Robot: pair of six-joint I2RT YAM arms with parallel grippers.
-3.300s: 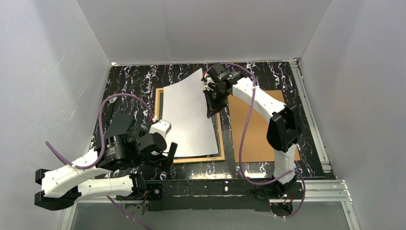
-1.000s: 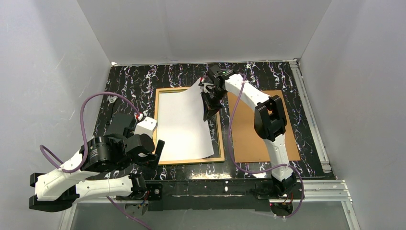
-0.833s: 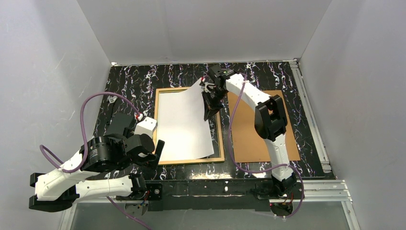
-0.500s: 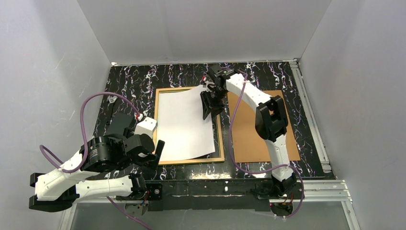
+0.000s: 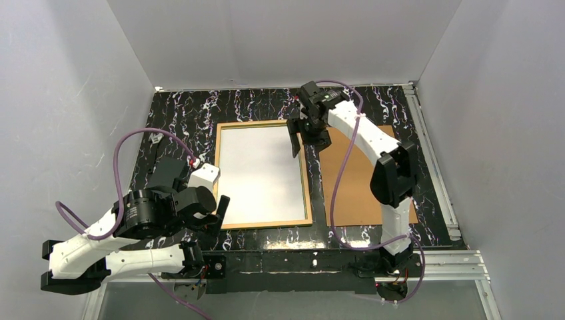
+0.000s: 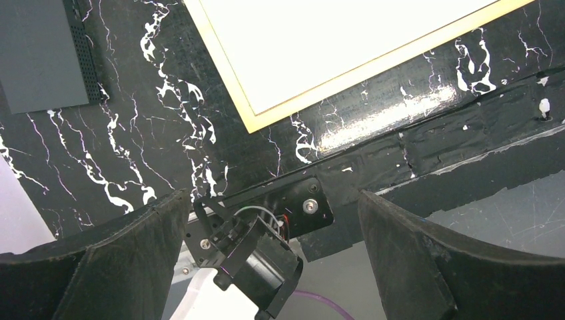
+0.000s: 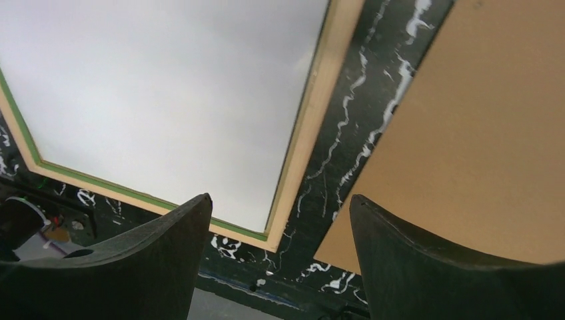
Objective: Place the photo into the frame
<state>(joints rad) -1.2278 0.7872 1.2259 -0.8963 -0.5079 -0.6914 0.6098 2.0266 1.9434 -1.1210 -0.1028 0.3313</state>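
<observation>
The photo (image 5: 261,175) lay white back up inside the frame (image 5: 266,225). The right gripper (image 7: 278,200) hovered, jaws apart, over the frame's far right corner. The left gripper (image 6: 272,197) gaped empty off its near left corner.

photo (image 5: 261,175) print side hidden; board (image 5: 356,193) partly behind right arm (image 5: 393,177)

One photo (image 5: 261,175), one frame (image 5: 266,224), one backing board (image 5: 363,183).
</observation>
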